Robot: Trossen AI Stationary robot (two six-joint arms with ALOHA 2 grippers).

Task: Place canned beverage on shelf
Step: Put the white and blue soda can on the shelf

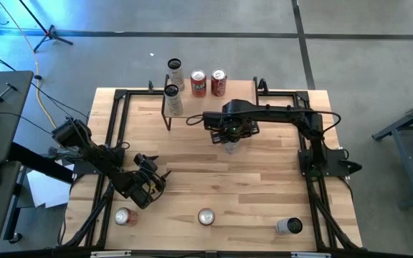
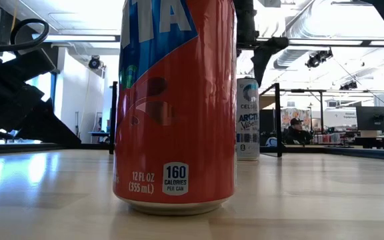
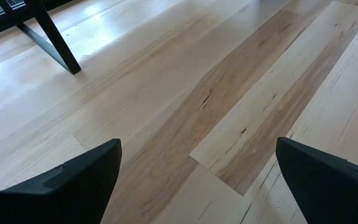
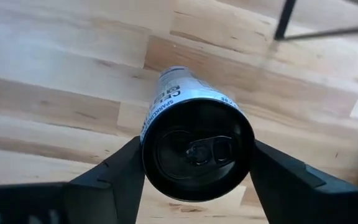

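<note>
Right wrist view shows the right pincer [image 4: 197, 163] closed around a slim white can [image 4: 194, 146] standing upright on the worktop [image 1: 264, 186], just in front of the shelf [image 1: 169, 109]. The grasp step looks finished; next likely calls for lifting it clear, then carrying it toward the shelf's open stretch beside the two red cans [image 1: 208, 83]. Left pincer [image 1: 153, 175] waits open, well away from the shelf.
</note>
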